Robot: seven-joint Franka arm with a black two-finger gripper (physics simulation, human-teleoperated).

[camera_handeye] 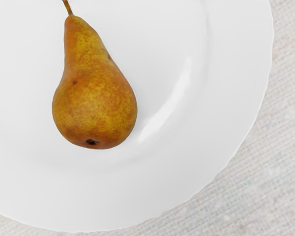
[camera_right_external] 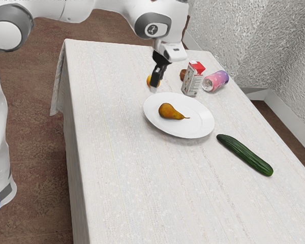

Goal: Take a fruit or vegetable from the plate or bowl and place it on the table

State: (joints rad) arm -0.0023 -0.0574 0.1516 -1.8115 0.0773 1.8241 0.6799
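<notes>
In the exterior view the claw (camera_right_external: pixel 153 89) hangs above the far edge of the plate (camera_right_external: pixel 201 128), with the pear (camera_right_external: pixel 169 111) lying on that plate, nearer the camera and below it, blunt end nearer the claw; whether the claw is released or clenched I cannot tell. That view also gives the claw's surroundings: carton (camera_right_external: pixel 192 80) and can (camera_right_external: pixel 216 81) past it, cucumber (camera_right_external: pixel 245 155) well apart, bare counter (camera_right_external: pixel 117 152) beside the plate for setting down. The wrist view adds how the pear lies: on its side, dark blossom scar at the round end, stem off the narrow one. I'd centre the claw over the fat part, turn it to grip across the pear's length, come straight down without pressing the plate, and close gently, since the round body could roll.
</notes>
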